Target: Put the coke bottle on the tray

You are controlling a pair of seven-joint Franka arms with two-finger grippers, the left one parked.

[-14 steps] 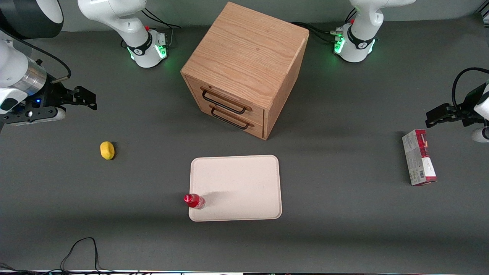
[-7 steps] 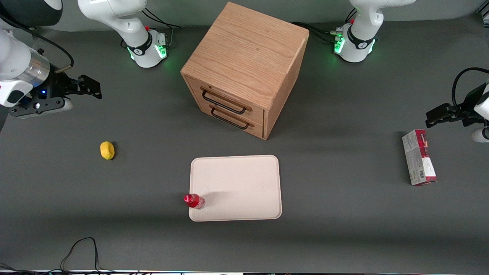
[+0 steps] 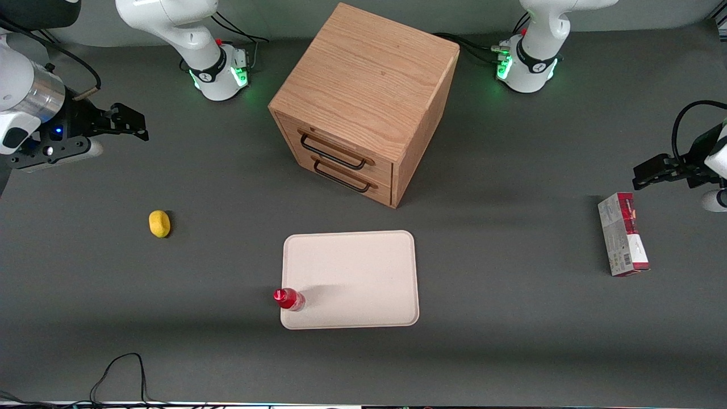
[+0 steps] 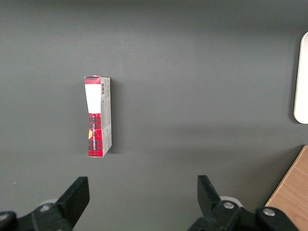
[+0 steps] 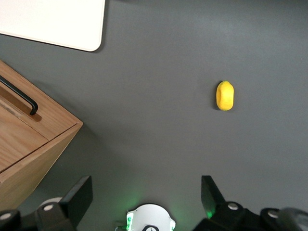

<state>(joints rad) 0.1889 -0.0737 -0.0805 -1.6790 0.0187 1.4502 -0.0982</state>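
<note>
The coke bottle (image 3: pixel 289 299), small and red with a red cap, stands upright on the corner of the cream-pink tray (image 3: pixel 352 278) that is nearest the front camera and toward the working arm's end. My right gripper (image 3: pixel 132 126) is open and empty, held high above the table at the working arm's end, far from the bottle and farther from the front camera. In the right wrist view the fingers (image 5: pixel 79 195) stand wide apart over bare table, and a corner of the tray (image 5: pixel 57 21) shows. The bottle is out of that view.
A yellow lemon (image 3: pixel 159 223) lies on the table between my gripper and the tray; it also shows in the right wrist view (image 5: pixel 224 95). A wooden drawer cabinet (image 3: pixel 363 102) stands farther from the camera than the tray. A red-and-white carton (image 3: pixel 623 241) lies toward the parked arm's end.
My right gripper has risen and drawn back, farther from the front camera. The bottle and tray have not moved.
</note>
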